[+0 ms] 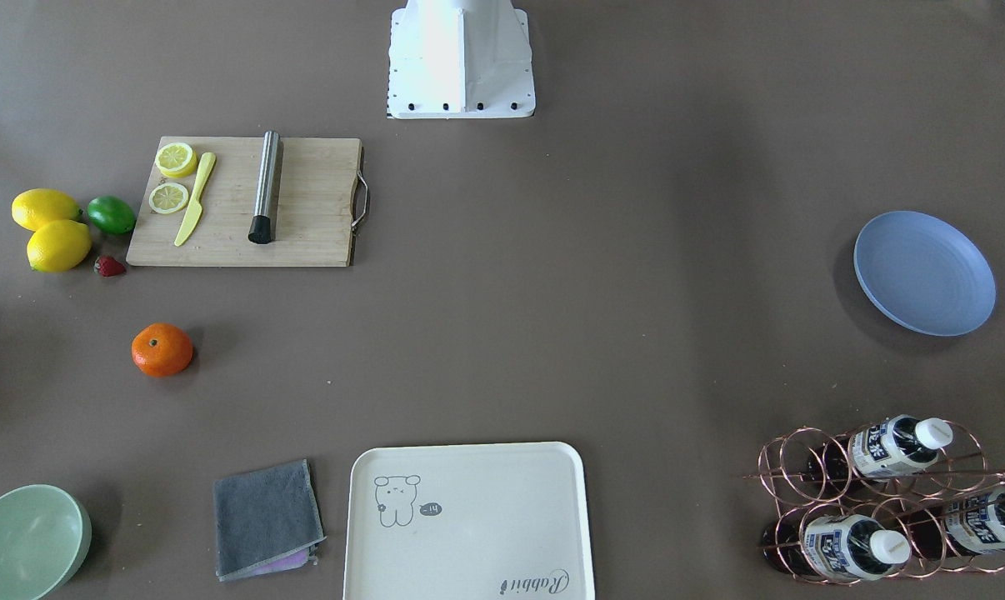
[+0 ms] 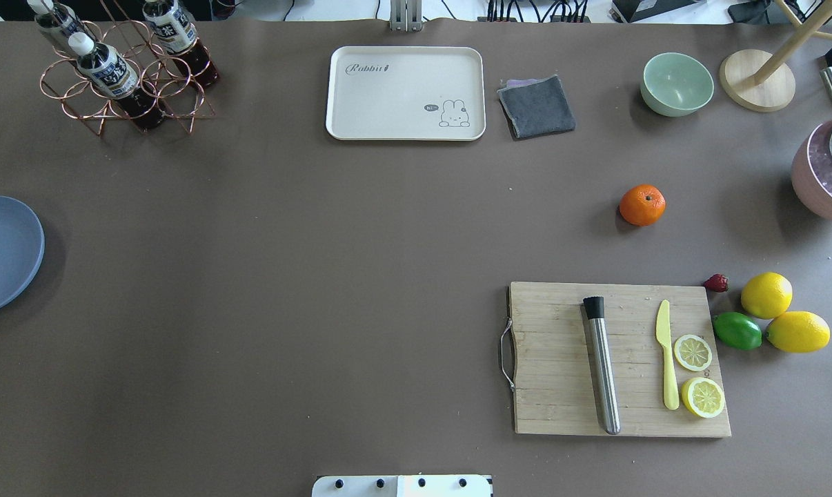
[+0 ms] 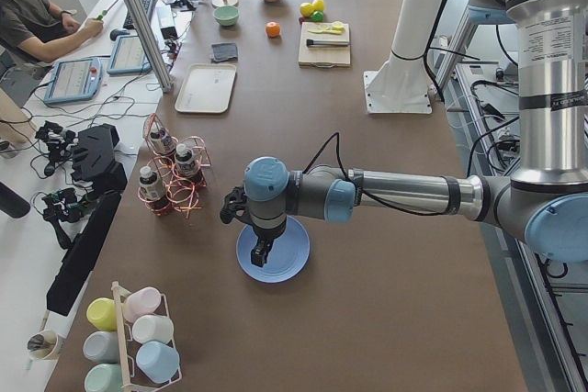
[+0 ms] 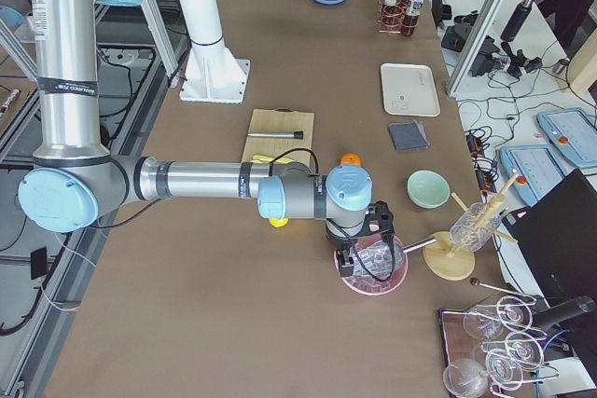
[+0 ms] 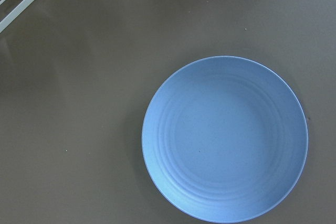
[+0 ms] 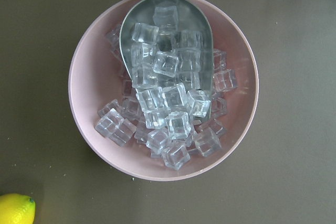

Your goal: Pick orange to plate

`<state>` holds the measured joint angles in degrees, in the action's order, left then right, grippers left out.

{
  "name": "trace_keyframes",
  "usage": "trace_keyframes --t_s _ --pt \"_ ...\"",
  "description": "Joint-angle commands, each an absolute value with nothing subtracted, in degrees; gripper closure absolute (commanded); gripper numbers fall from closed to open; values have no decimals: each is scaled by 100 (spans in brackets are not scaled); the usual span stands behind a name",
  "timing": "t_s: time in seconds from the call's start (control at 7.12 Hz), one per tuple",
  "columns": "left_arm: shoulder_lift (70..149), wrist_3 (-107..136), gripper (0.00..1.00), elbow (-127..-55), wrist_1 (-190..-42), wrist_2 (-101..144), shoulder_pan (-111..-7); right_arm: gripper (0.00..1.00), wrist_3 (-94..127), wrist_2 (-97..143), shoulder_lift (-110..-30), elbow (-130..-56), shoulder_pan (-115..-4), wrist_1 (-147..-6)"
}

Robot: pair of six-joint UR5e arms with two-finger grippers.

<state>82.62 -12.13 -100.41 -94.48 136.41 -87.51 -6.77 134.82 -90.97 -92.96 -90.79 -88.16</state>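
The orange [image 1: 162, 349] lies alone on the brown table, between the cutting board and the grey cloth; it also shows in the overhead view [image 2: 642, 205]. The blue plate [image 1: 924, 272] sits bare at the table's opposite end [image 2: 2, 252] and fills the left wrist view [image 5: 224, 138]. My left gripper [image 3: 260, 250] hangs over the plate [image 3: 289, 254]; I cannot tell whether it is open or shut. My right gripper [image 4: 347, 263] hovers over a pink bowl of ice, some way from the orange [image 4: 350, 158]; its state cannot be told either.
A wooden cutting board [image 2: 619, 359] carries a steel muddler, a yellow knife and lemon slices. Beside it lie two lemons [image 2: 781, 314], a lime [image 2: 737, 330] and a strawberry. At the far edge stand a cream tray [image 2: 405, 93], grey cloth [image 2: 537, 105], green bowl [image 2: 677, 83] and bottle rack [image 2: 123, 69]. The pink ice bowl [image 6: 84, 77] holds a scoop.
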Motion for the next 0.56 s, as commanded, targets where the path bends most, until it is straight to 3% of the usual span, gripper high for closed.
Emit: trace_keyframes --t_s 0.0,0.42 --pt "8270 -1222 2 -10037 -9448 13632 -8745 0 -668 13482 -9097 -9299 -9070 -8815" --pt "8262 -1213 2 -10037 -9448 13641 -8745 0 -642 13491 -9097 -9281 -9070 -8815"
